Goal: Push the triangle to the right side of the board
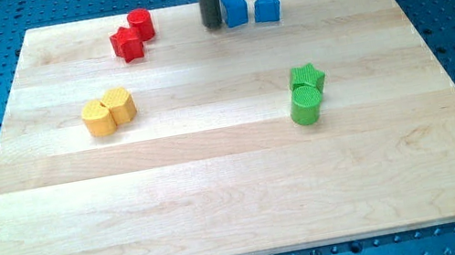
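Observation:
My tip (212,25) stands near the view's top centre, just left of a blue cube-like block (234,10) and close to touching it. A blue block with a pointed top, the triangle (267,8), sits right beside that cube on its right. Both blue blocks lie close to the board's top edge. The rod rises straight up out of the view.
A red cylinder (141,23) and a red star (127,44) sit at the top left. Two yellow blocks (108,111) lie together at the left. A green star (307,77) and a green cylinder (305,104) sit at the right. The wooden board (240,199) lies on a blue perforated table.

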`<action>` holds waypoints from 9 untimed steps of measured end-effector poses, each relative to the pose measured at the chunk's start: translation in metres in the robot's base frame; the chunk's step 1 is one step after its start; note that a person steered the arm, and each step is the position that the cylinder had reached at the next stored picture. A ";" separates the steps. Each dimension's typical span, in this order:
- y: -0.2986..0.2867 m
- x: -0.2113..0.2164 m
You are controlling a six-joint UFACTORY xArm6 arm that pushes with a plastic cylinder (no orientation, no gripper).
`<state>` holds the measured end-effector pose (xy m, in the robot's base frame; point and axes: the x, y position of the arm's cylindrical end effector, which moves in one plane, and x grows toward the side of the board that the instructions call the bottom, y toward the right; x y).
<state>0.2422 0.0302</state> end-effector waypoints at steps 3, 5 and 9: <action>0.087 0.001; 0.081 0.001; 0.105 0.001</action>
<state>0.2433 0.1355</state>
